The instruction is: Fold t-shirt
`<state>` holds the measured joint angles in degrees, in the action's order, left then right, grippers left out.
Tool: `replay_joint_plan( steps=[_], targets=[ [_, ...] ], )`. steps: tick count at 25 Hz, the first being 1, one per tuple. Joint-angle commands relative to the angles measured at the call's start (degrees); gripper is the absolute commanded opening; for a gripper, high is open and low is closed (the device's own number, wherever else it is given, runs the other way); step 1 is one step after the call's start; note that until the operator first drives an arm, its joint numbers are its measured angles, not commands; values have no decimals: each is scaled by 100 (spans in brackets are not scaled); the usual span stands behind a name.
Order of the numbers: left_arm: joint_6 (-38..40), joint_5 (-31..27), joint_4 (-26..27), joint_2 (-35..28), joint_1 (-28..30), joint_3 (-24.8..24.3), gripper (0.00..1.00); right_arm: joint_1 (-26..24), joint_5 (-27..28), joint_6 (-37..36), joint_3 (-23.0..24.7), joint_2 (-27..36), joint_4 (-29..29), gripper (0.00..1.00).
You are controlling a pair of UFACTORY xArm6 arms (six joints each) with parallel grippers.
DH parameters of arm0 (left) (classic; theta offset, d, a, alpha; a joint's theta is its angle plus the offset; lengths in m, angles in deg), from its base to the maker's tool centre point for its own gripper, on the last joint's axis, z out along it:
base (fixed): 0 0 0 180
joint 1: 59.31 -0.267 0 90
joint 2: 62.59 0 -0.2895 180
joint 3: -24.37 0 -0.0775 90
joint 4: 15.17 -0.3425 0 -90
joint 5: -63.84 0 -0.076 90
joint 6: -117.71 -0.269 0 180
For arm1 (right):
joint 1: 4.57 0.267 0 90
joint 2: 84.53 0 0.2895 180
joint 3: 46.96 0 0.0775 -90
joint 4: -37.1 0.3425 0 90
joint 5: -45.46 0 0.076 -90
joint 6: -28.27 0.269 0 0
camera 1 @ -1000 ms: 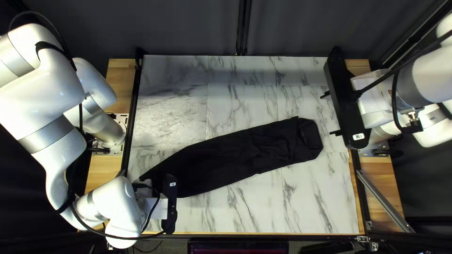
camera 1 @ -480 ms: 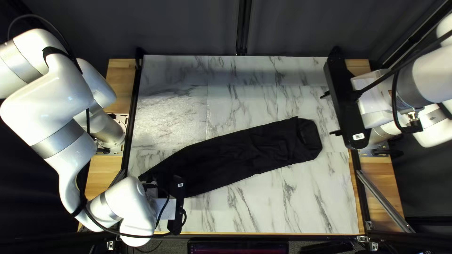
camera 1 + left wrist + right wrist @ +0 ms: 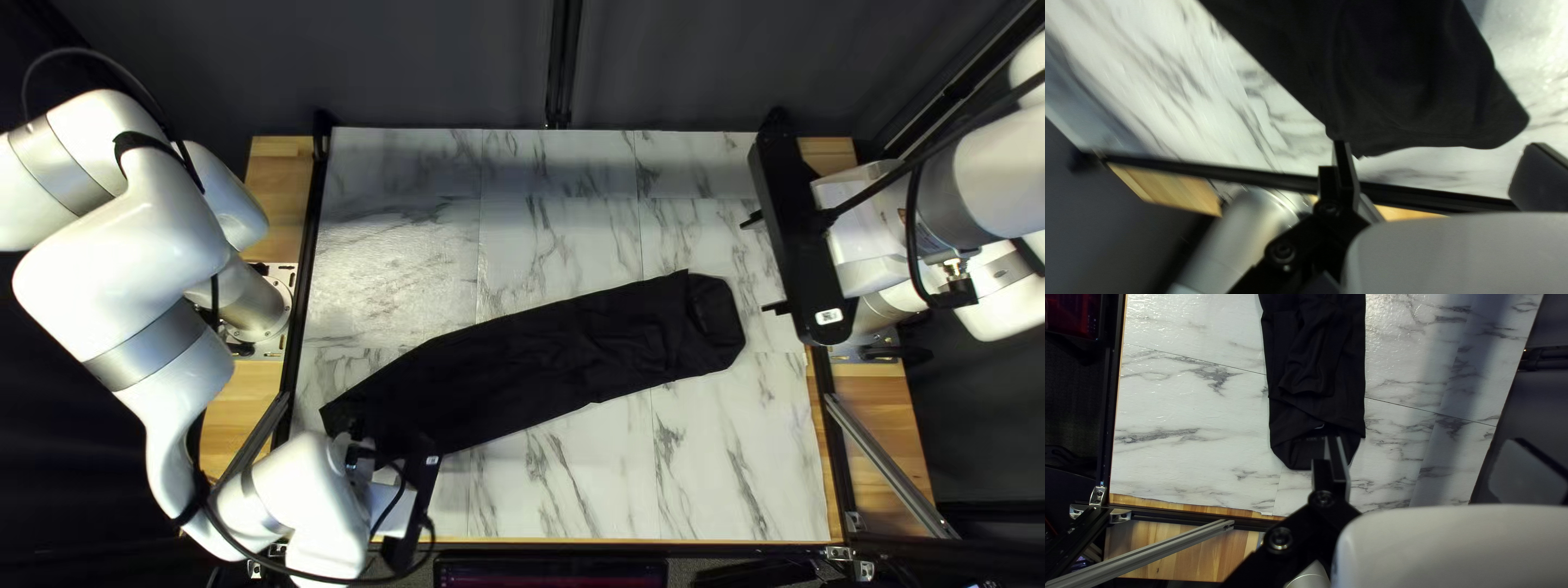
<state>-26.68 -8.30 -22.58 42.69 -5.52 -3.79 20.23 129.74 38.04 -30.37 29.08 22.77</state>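
- Since the earlier frame, the left arm (image 3: 163,261) had shifted toward the right and the near edge of the table (image 3: 566,250), while the t-shirt (image 3: 523,370) and the right arm (image 3: 996,174) looked unmoved.
- The left gripper (image 3: 1440,147) was wide open, its fingers well apart and nothing held between them. The cloth's edge lay just ahead; whether one finger brushed it, I could not tell.
- The left end (image 3: 376,403) of the shirt was its broader one, lying beside that gripper. It seemed the place to take hold: a pinch a little way in from the edge, through every layer, since a shallow grip might have lifted just the top one.
- The shirt lay slantwise on the table as a long strip, its sides apparently tucked in already, so the likely next step was folding it along its length. It would have been light, soft and limp, not fragile, but ready to sag and slide out of line if pulled fast.
- The right end (image 3: 713,321) was rumpled, with loose folds that a drag could have spread.
- The right gripper (image 3: 763,265) stood open and empty beyond that end, clear of the cloth.
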Motion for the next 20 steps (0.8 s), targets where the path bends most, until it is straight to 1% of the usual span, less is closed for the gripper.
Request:
replay_joint_plan(
  steps=[1,7,9,12,13,15,20],
  targets=[
    [-607,232,-168,-153,80,-227,100,0,0,0,0,0,0,100],
    [-607,232,-168,-153,80,-227,100,0,0,0,0,0,0,100],
    [-595,272,-227,236,4,192,100,0,0,0,0,0,0,100],
    [-420,152,-315,574,14,565,100,0,0,0,0,0,0,100],
    [-324,140,-339,644,28,619,100,0,0,0,0,0,0,100],
    [-147,156,-360,716,48,638,100,0,0,0,0,0,0,100],
    [432,486,-254,587,43,234,100,0,0,0,0,0,0,100]
  ],
)
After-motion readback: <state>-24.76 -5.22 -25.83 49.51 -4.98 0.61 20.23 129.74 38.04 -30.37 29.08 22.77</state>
